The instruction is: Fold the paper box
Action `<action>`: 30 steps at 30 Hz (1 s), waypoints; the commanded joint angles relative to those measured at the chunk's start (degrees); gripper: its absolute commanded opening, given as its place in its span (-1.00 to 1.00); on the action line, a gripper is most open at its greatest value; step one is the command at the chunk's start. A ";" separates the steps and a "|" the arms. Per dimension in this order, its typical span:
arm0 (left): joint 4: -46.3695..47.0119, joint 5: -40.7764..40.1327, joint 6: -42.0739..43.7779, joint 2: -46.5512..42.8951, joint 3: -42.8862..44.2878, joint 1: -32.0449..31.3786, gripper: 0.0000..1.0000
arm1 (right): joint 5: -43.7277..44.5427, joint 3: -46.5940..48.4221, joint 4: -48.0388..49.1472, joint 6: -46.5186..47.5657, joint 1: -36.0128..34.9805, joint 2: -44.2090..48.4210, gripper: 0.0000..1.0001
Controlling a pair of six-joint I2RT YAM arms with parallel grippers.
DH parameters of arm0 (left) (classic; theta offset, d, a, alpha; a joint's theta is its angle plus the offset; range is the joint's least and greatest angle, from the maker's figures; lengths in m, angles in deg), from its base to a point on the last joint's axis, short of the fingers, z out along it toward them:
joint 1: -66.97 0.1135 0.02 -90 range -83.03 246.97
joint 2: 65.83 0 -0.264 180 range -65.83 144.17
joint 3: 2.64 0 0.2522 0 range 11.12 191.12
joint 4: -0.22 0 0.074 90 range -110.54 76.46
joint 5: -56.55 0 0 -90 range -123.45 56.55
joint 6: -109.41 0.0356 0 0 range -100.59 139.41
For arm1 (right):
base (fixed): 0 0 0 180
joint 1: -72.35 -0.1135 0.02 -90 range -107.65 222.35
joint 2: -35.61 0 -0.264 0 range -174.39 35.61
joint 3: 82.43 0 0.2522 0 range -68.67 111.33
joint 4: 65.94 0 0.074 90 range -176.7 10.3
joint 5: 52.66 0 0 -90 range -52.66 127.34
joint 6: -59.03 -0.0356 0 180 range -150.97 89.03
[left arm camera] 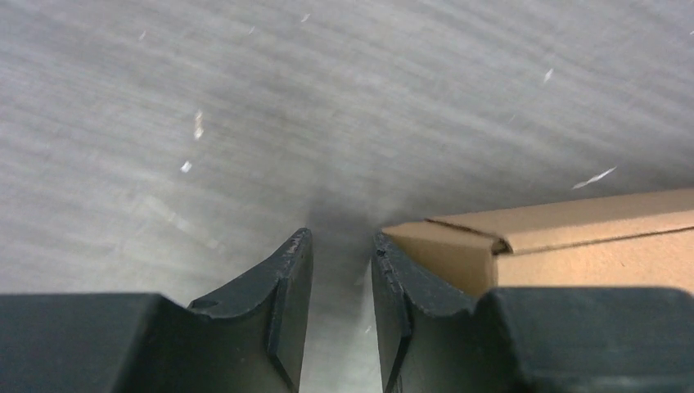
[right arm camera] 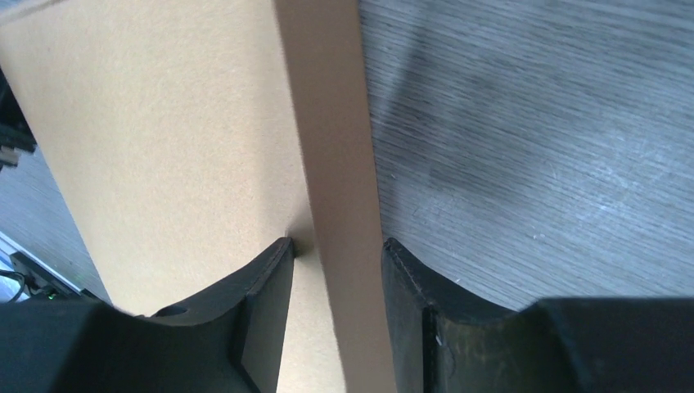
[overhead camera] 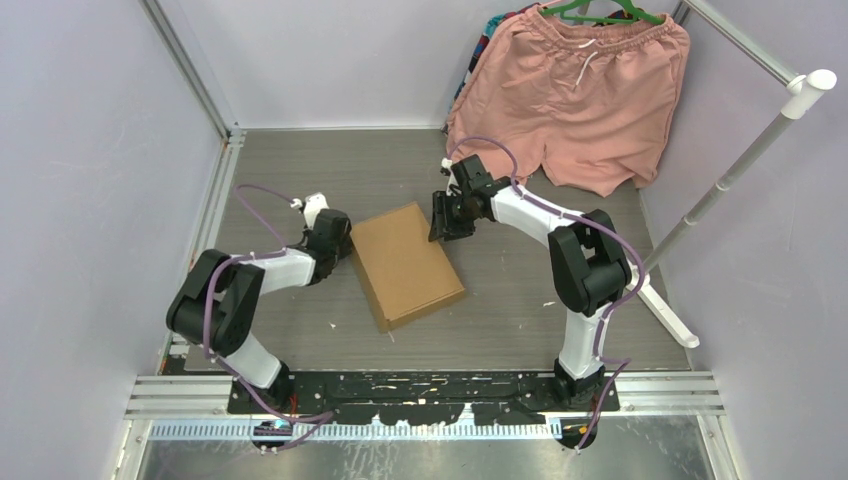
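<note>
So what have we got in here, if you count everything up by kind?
Robot arms: 2 (left arm, right arm)
Cardboard box: 1
Pink shorts: 1
Green hanger: 1
White clothes rack: 1
Total: 6

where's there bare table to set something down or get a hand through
Free: far-left table behind the left hand, and the near strip between box and arm bases. Crowded: the box's far side by the right hand, and the back right under the shorts.
</note>
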 commanded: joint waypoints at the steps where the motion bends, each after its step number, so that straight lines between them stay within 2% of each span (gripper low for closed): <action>1: 13.33 8.87 0.02 5.42 -0.33 -0.03 -0.32 | 3.59 -3.95 -4.71 4.89 -2.66 -5.24 -0.03; 8: 27.36 14.90 -0.68 5.05 -4.83 0.02 -0.31 | 1.16 -3.71 -3.64 4.62 -3.18 -6.38 -0.03; 12: 35.20 21.75 -1.77 6.86 -5.99 0.18 -0.28 | 0.69 -3.11 -2.88 3.88 -3.27 -7.37 -0.03; 16: 46.42 31.91 -4.45 12.09 -6.31 0.47 -0.27 | 1.24 -2.67 -2.16 3.26 -3.80 -7.75 -0.03; 22: 67.95 43.33 -12.43 24.40 -6.90 2.30 -0.32 | 1.55 -2.78 -1.52 2.98 -3.98 -8.47 -0.03; 24: 68.24 43.72 -12.54 25.06 -7.06 2.47 -0.33 | 2.16 -2.83 -1.59 2.97 -3.96 -8.50 -0.03; 26: 64.62 42.53 -10.64 23.13 -7.71 2.48 -0.31 | 2.83 -2.63 -1.90 2.98 -3.93 -8.74 -0.03; 28: 58.77 40.79 -7.89 19.59 -8.10 2.55 -0.24 | 4.07 -2.30 -2.52 2.73 -3.85 -8.98 -0.03; 30: 48.76 39.19 -4.77 13.98 -8.21 2.63 -0.18 | 5.23 -1.97 -3.31 2.21 -3.54 -8.96 -0.02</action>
